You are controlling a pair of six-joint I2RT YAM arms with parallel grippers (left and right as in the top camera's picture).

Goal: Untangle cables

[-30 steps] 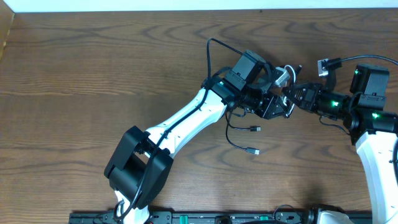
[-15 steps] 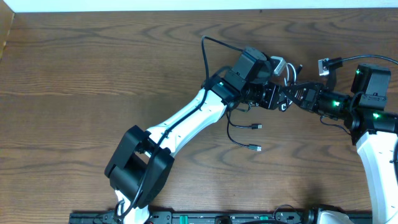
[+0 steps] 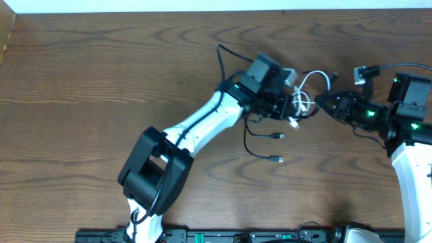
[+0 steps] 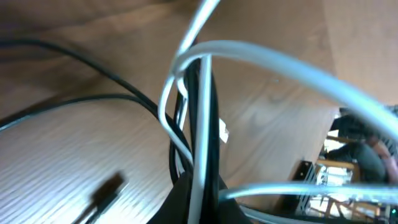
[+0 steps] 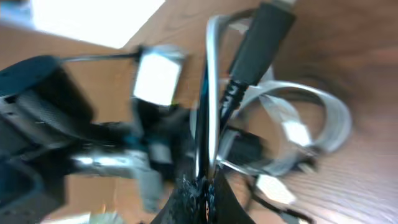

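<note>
The cables (image 5: 212, 93) sit in one knot toward the right of the wooden worktop (image 3: 101, 74), strung between the two hands, whose tips face each other close together. The left hand (image 3: 289, 108), reaching in from the lower left, is clamped tight. Its wrist view shows a strand of the white cable (image 4: 280, 62) and a strand of the black cable (image 3: 264, 136) running side by side straight down into its dark fingers. The right hand (image 3: 322, 104), coming in from the right edge, is likewise clamped, and its wrist view shows a white strand and a black cord ending in a black plug (image 5: 261, 43) pinched together between its fingers. From overhead, the white cable rises in a few loops between the two hands, on the far side. Two loose ends of the black cable trail on the worktop on the near side of the left hand, each with a small plug, near one another but apart. Both wrist views are blurred, so how the strands cross cannot be told.
</note>
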